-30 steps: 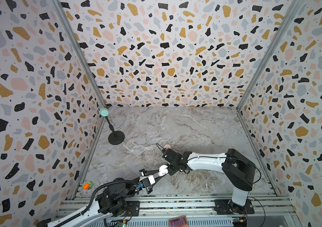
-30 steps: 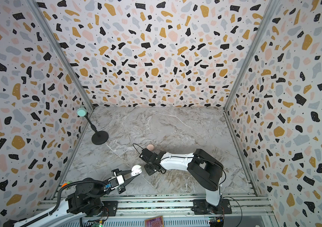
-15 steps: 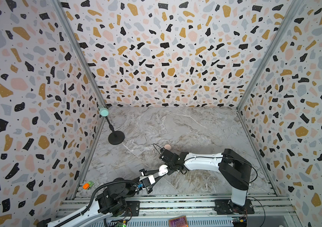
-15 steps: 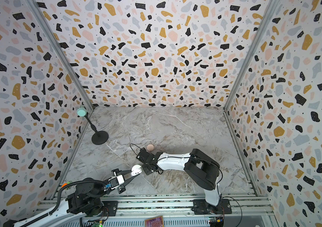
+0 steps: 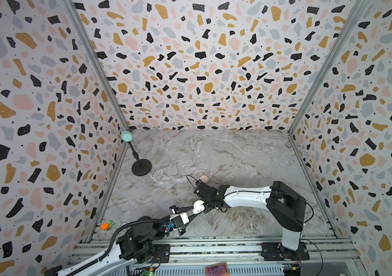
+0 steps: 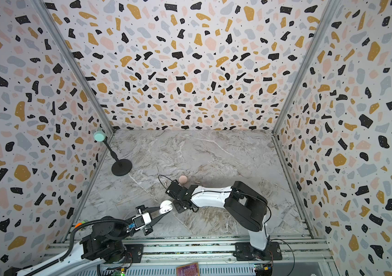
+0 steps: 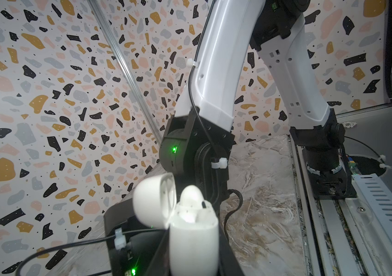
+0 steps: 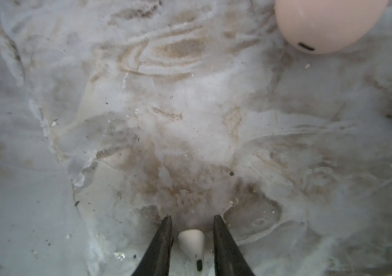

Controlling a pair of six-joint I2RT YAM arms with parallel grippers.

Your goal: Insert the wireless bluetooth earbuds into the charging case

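White stemmed plastic earbud point(image 8: 191, 241) lies flat on the marble-patterned desk point(image 8: 118, 107), between the narrowly parted jaws of my right end effector point(image 8: 192, 217), a gap either side. It looks light, hard and slick; I'd pinch gently across its broad end. My left end effector point(image 5: 196, 209), just beside, clamps the open round white charging case point(image 7: 192, 239). Ahead of the right end effector a pale pink round case point(image 8: 326, 24) sits well clear.
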